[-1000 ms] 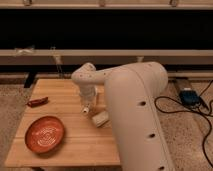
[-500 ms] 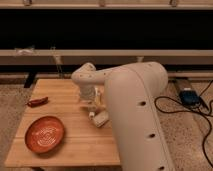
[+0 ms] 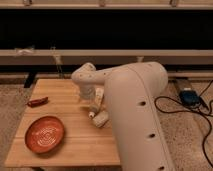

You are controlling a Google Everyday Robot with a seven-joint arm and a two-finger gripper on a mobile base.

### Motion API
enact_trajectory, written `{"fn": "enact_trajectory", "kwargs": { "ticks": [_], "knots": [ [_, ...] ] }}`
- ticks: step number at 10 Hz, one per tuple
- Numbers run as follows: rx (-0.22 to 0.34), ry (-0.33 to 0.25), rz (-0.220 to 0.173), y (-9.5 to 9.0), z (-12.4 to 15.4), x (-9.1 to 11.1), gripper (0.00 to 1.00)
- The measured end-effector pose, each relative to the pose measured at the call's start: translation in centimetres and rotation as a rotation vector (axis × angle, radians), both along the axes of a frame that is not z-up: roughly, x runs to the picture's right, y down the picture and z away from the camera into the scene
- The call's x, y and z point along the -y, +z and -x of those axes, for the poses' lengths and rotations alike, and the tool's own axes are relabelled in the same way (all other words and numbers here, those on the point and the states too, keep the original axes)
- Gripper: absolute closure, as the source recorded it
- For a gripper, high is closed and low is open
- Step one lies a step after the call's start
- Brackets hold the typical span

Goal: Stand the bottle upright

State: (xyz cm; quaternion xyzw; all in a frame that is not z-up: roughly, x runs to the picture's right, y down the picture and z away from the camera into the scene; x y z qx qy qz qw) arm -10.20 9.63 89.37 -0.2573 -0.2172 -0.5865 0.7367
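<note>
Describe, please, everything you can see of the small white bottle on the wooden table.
The bottle is a small, stubby, cream-white cylinder, plain, with no label showing; it looks like plastic. It lies on its side on the wooden table, near the right edge, its narrower end pointing left and slightly toward the camera. The robot's bulky arm hides its right side. The tool hangs open right over it; whether it touches the bottle cannot be told.
</note>
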Motion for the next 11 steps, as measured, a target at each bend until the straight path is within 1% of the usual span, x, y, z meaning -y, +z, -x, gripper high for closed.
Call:
{"fn": "enact_trajectory", "kwargs": {
  "ticks": [2,4,6,8,10,11],
  "knots": [
    [-0.023,0.016,0.002,-0.1,0.0,-0.1,0.2],
    [-0.034,0.022,0.005,-1.2,0.4,-0.6,0.2],
    [-0.033,0.022,0.008,-3.0,1.4,-1.8,0.2],
    [-0.014,0.022,0.015,-4.6,2.7,-3.3,0.2],
    [-0.015,0.025,0.026,-5.2,2.7,-4.6,0.2],
    [-0.015,0.027,0.031,-5.2,2.8,-5.1,0.2]
  ]
}}
